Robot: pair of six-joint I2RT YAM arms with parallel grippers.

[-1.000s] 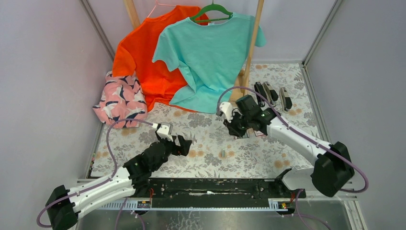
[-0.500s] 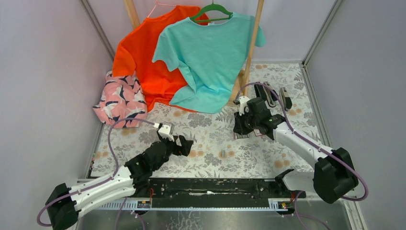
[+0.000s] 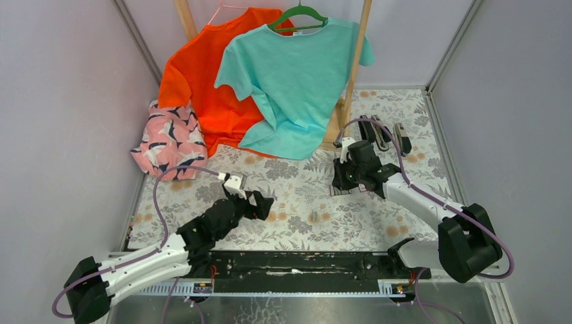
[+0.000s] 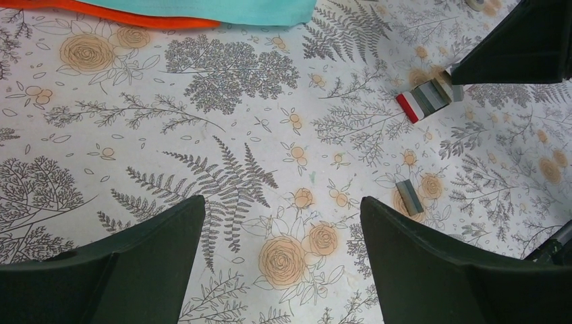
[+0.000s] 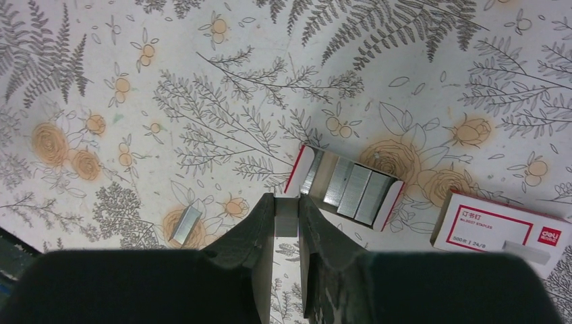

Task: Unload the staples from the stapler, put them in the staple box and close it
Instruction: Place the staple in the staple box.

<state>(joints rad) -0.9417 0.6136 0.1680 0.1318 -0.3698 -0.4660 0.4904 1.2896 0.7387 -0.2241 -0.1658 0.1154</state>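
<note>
My right gripper (image 5: 286, 204) is clamping staples (image 5: 286, 221) in its jaws, just short of the open tray (image 5: 297, 171); my left gripper (image 4: 282, 208) is hanging spread wide.

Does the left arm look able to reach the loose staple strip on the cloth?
Probably yes: the left gripper is open, the loose staple strip lies uncovered ahead of it, and the right gripper is away from it.

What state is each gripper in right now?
Left gripper: open, empty.
Right gripper: closed on a staple strip.
</note>
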